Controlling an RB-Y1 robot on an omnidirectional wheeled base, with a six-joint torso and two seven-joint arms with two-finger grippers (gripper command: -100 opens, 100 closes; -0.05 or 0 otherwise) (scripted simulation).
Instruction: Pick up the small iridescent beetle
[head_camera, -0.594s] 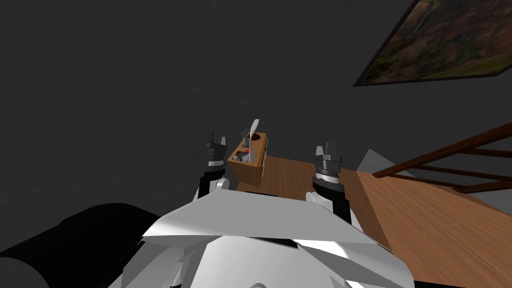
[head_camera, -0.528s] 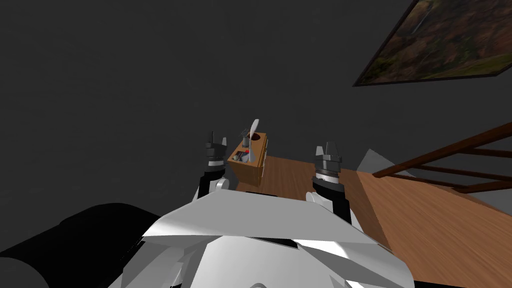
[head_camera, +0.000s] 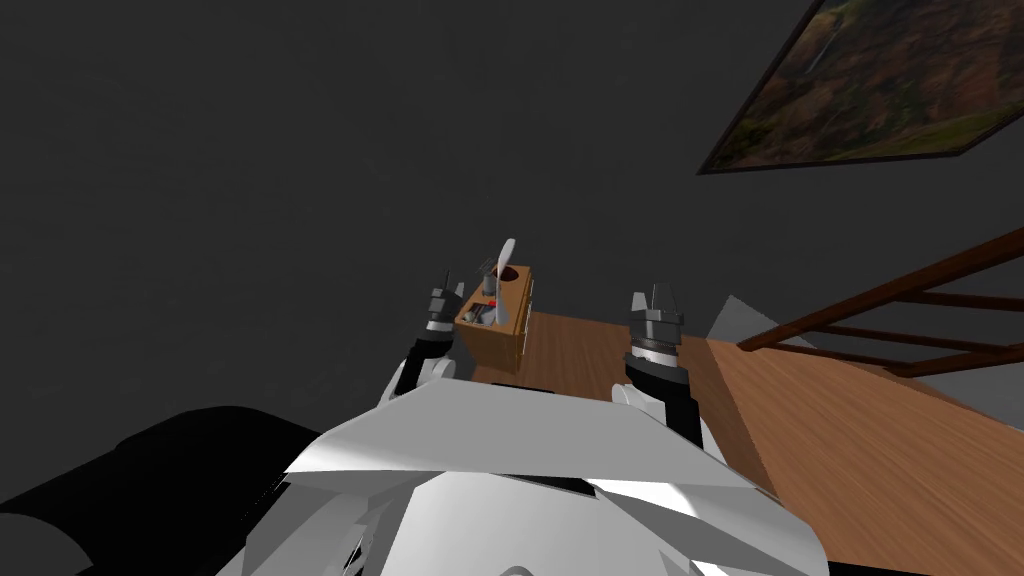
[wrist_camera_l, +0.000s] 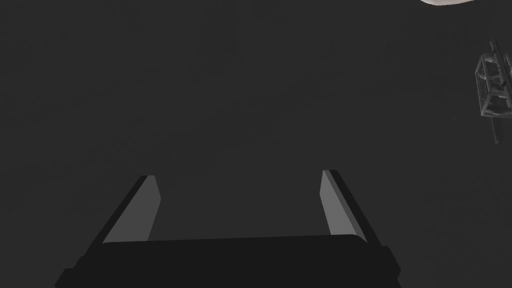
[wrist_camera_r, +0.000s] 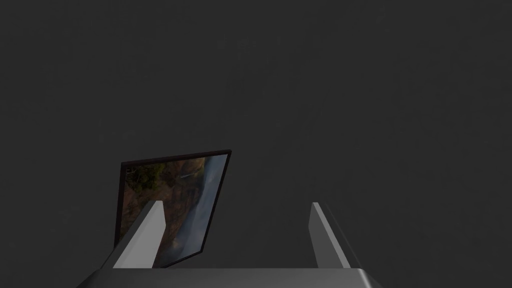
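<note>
- The beetle cannot be told apart in the head view. It is judged to lie among the small items (head_camera: 484, 312), grey with one red speck, on top of the surface (head_camera: 495, 345).
- Handling, as a judgement: the beetle is very light, hard-shelled, smooth and brittle at the legs. Take hold across the sides of the body with a light squeeze. A hard squeeze may flick it out from between the thin blades.
- A pale, upright, feather-shaped piece (head_camera: 507, 256) stands by the small items and a round dark hole (head_camera: 508, 272) is at the far end of the same top. An approach from above must avoid both.
- The left pincer (head_camera: 447, 283) (wrist_camera_l: 239, 175) hovers just beside the surface on its left, blades wide apart, holding nothing.
- The right pincer (head_camera: 652, 298) (wrist_camera_r: 237, 203) is raised well apart from the surface on its right, blades wide apart, holding nothing.
- The surface is a small brown wooden box-shaped stand on a wooden floor (head_camera: 850, 470).
- Behind it rises a dark grey wall (head_camera: 250, 150) with a framed picture (head_camera: 880, 90). A dark wooden railing (head_camera: 900, 320) runs at the right.
</note>
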